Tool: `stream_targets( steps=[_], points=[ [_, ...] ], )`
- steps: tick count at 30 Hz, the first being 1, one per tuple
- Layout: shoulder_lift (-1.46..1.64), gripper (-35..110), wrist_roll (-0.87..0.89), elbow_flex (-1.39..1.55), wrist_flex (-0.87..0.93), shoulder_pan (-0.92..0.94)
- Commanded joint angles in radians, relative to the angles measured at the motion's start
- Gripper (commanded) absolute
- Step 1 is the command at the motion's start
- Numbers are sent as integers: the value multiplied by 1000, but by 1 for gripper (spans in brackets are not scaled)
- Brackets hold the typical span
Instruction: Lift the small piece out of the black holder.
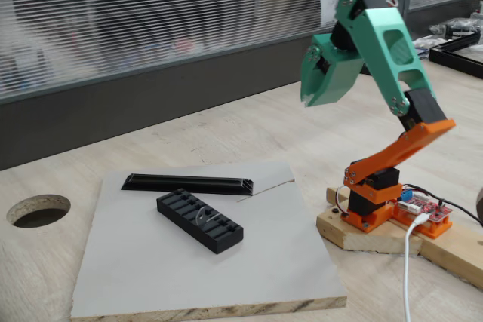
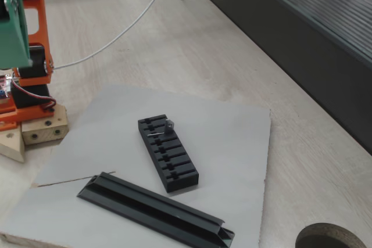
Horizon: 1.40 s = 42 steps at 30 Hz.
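Observation:
The black holder (image 1: 223, 233) (image 2: 176, 168), a slotted block, lies diagonally on a grey board (image 1: 151, 269) (image 2: 232, 143). The small piece (image 1: 202, 218) (image 2: 168, 125) is a tiny light-grey tab standing in one of the holder's slots; in a fixed view it sits near the middle, in another toward the far end. My green gripper (image 1: 308, 100) hangs high in the air, well above and to the right of the holder, pointing down. Its jaws look closed together with nothing between them.
A longer, thinner black channel strip (image 1: 189, 184) (image 2: 154, 207) lies on the board beside the holder. The arm's orange base stands on a wooden block (image 1: 362, 231) (image 2: 35, 129) with a white cable (image 1: 407, 277) (image 2: 128, 27). A round hole (image 1: 38, 210) (image 2: 331, 237) opens in the table.

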Motion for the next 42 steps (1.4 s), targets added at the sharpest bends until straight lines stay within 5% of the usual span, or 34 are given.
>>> stream_targets(
  steps=[1,11,20,25,32,42],
  points=[
    [-44,10,17,-5,17,-48],
    [-207,10,29,-18,14,-437],
    [-225,9,298,-20,3,-612],
    [-408,9,459,-18,-232,-838],
    [-620,10,584,-18,-591,-930],
    [-623,11,584,-6,-632,-917]
  ],
)
